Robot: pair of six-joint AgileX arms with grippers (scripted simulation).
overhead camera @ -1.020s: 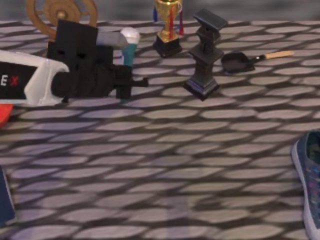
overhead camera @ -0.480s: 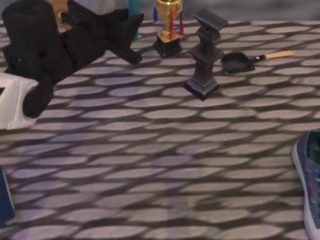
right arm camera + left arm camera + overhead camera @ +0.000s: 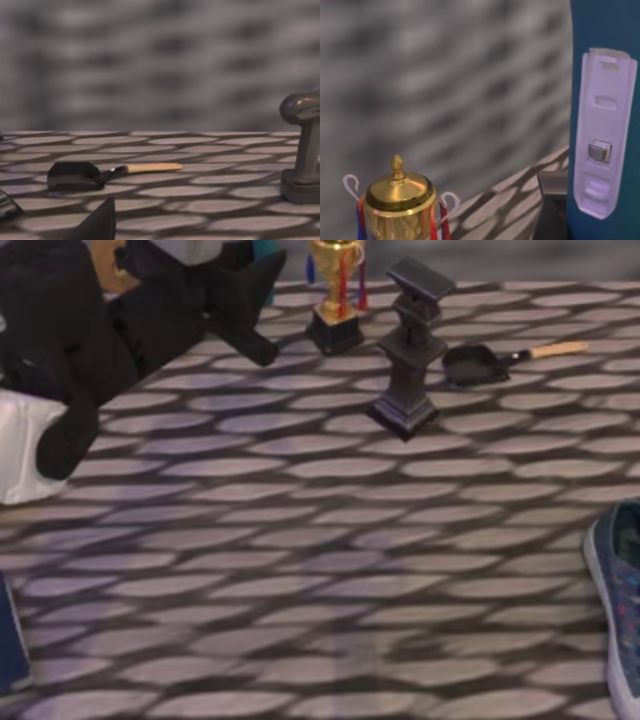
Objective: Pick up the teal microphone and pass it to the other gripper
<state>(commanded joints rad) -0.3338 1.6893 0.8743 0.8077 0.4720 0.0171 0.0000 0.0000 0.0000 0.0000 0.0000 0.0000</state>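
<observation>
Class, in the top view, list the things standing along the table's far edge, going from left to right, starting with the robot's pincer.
Left black two-fingered pincer → gold trophy cup on a black base → tall black pedestal → small black shovel with a wooden handle.

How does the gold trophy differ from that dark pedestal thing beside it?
The gold trophy is shiny gold with red and blue ribbons on a black base; the black pedestal is plain and dark all over. The trophy stands straight, while the pedestal looks tilted. The pedestal sits nearer the table's middle. Both stand free on the table.

Cobble-patterned table (image 3: 300,540): trophy (image 3: 336,290), black pedestal (image 3: 410,350), dustpan (image 3: 490,362), sneaker (image 3: 620,590).
</observation>
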